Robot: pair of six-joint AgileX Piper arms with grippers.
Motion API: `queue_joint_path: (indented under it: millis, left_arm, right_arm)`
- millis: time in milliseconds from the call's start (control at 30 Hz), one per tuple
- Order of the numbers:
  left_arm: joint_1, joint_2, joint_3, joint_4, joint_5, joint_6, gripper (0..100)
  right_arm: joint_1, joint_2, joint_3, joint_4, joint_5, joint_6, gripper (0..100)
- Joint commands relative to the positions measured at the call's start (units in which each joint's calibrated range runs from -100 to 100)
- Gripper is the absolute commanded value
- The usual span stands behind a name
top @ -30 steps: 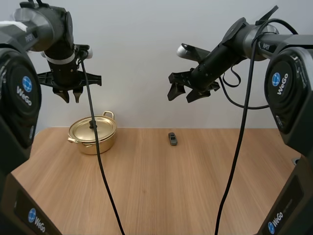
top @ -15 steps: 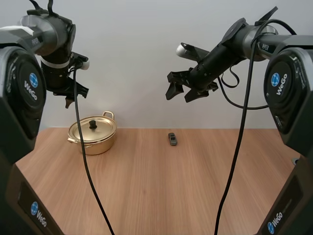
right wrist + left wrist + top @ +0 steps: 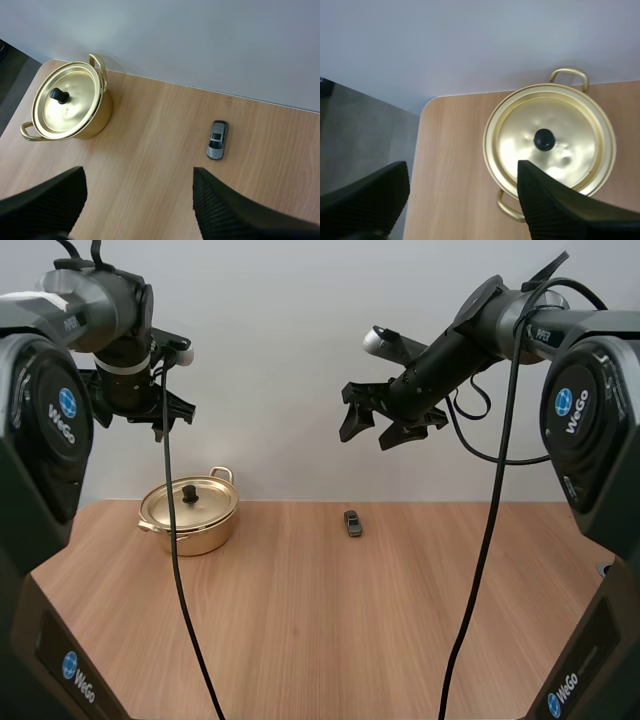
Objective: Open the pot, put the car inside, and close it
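A golden pot (image 3: pixel 190 516) stands at the table's far left, its lid (image 3: pixel 547 143) on, with a black knob (image 3: pixel 544 139) at the centre. A small grey toy car (image 3: pixel 352 523) lies on the wood near the far edge, to the right of the pot (image 3: pixel 67 106); it also shows as the car (image 3: pixel 217 139) below the right wrist camera. My left gripper (image 3: pixel 138 425) hangs open high above the pot, holding nothing. My right gripper (image 3: pixel 372 427) is open too, high in the air above the car.
The wooden table (image 3: pixel 320 620) stretches forward from the pot and car. Its rounded far-left corner (image 3: pixel 431 102) lies just beside the pot, with dark floor (image 3: pixel 360 130) beyond the edge.
My left gripper has shifted left, risen a little and turned about its axis above the pot. The right gripper has barely moved. Pot and car stay put.
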Motion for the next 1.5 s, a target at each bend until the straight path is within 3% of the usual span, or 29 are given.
queue_joint_path:
  millis: [0,400,633,1467]
  left_arm:
    - [-0.02,0.0,-0.1,-8.9,-2.9,0.0,100]
    - [-0.02,1.9,0.1,-9.2,-11.5,1.7,100]
    - [-0.02,8.5,0.1,-10.1,-11.3,1.6,100]
    - [-0.02,20.6,0.1,-12.3,-10.9,3.5,100]
  right_arm:
    - [0.0,-0.1,0.0,-1.3,0.0,0.0,100]
    - [0.0,-0.2,0.0,-12.3,0.0,-0.1,100]
    - [-1.7,-0.2,0.0,-11.2,0.0,-0.1,100]
    - [-1.7,-0.2,0.0,-9.6,0.0,-0.1,100]
